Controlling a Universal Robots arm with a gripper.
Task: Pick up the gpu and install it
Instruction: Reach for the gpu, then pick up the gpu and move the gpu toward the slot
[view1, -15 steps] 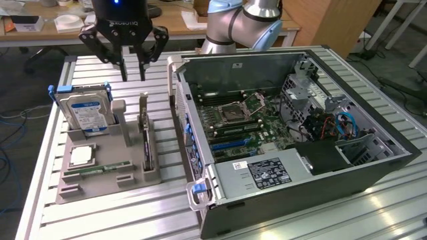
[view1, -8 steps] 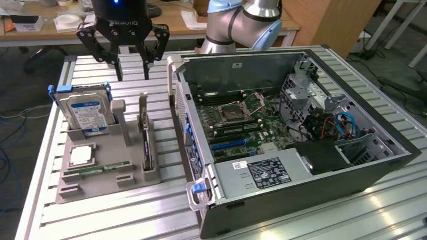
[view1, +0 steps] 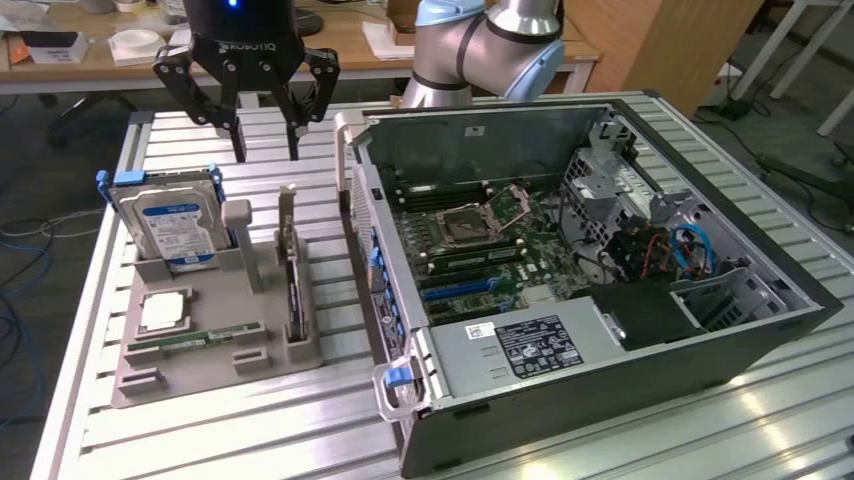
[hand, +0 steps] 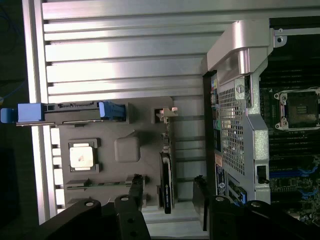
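Exterior view confirms I hold the black two-finger gripper (view1: 267, 148) open and empty, hovering near the thin dark gpu card (view1: 290, 268), which stands on edge in the grey plastic parts tray (view1: 200, 375), not yet lifted or installed in the open black computer case (view1: 641, 372).

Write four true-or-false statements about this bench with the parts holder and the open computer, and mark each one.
1. The black pincer is open and holds nothing. True.
2. The thin dark graphics card with a silver bracket is seated in the open black computer case. False: it stands on edge in the grey plastic holder.
3. The silver hard drive with a blue label stands upright in the holder. True.
4. The pincer hangs over the case's motherboard. False: it hangs near the holder's end, at the exterior view's left of the case.
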